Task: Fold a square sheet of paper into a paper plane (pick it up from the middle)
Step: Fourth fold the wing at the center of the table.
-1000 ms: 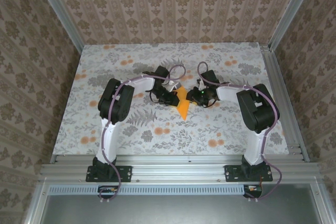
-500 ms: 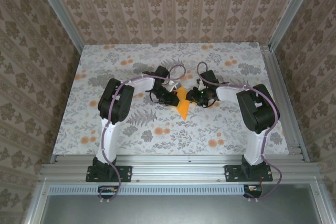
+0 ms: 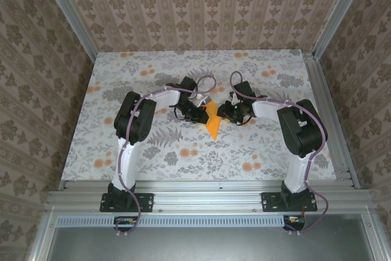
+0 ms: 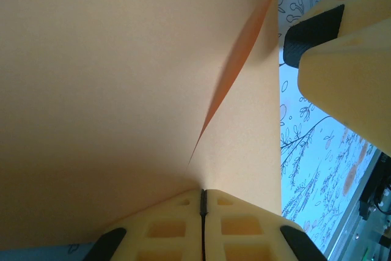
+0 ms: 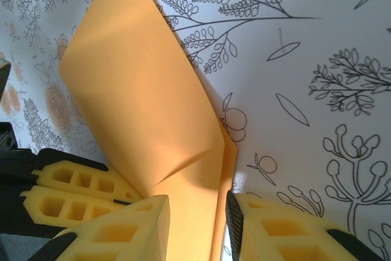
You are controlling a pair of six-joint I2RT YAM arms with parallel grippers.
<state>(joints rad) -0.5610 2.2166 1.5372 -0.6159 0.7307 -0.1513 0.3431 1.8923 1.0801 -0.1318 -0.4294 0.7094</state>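
Observation:
The square sheet of paper [image 3: 213, 125] is a creased bright-orange shape lying on the table, pointing toward the near edge. My left gripper [image 3: 201, 114] is shut on the sheet's left side. In the left wrist view its jaws [image 4: 203, 192] meet on the paper [image 4: 122, 90], which shows a slanting crease. My right gripper [image 3: 225, 113] is at the sheet's right side. In the right wrist view it [image 5: 197, 209] stands open, jaws apart, with the folded paper [image 5: 140, 108] passing between them and the right pad at the paper's edge.
The table [image 3: 153, 151] has a cloth printed with grey leaves and orange flower spots. An aluminium rail [image 3: 208, 186] runs along the near edge, and patterned walls close the other sides. The left gripper's fingers [image 5: 67, 187] sit close beside my right jaws.
The right arm's elbow has shifted slightly to the right. The paper and both grippers stay where they were.

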